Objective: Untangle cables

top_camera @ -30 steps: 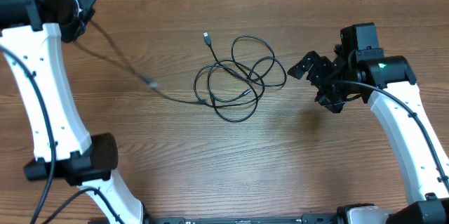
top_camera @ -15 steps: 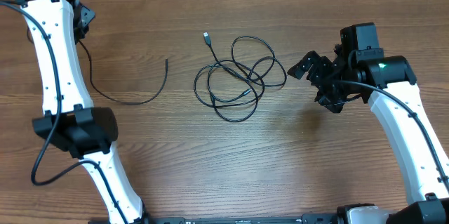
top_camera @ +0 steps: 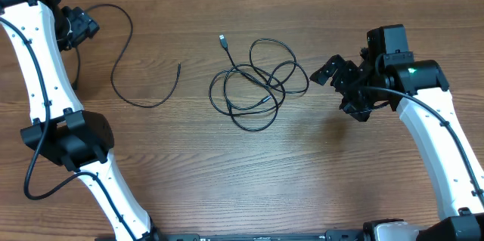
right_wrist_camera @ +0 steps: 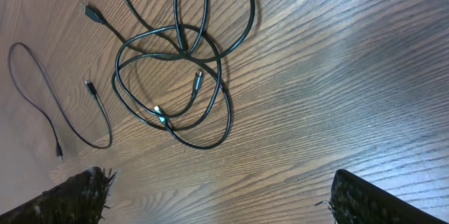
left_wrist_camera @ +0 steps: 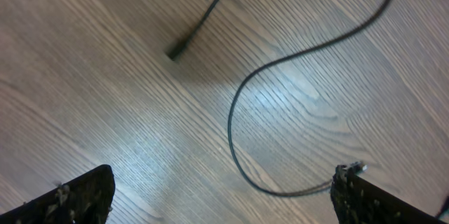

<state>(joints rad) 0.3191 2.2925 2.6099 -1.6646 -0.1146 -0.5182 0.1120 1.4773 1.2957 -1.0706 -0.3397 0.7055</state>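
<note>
1. L gripper (left_wrist_camera: 221, 182): I see it at the far-left corner of the table (top_camera: 249, 173), jaws wide apart, nothing between them.
2. Single cable (left_wrist_camera: 229, 122) lies on its own on the left side, in a loose open curve. One end lies on the wood below the L gripper, clear of its fingers. Its other end (left_wrist_camera: 175, 50) lies free on the wood.
3. Tangle (top_camera: 261, 82) of the other cables sits mid-table, well apart from the single cable: several overlapping loops crossing each other.
4. A plug (top_camera: 223, 39) sticks out of the tangle at its far-left side, and two small plug ends lie inside the loops per R wrist cam.
5. R gripper (right_wrist_camera: 221, 182): just right of the tangle, not touching it, jaws wide apart, holding nothing.
</note>
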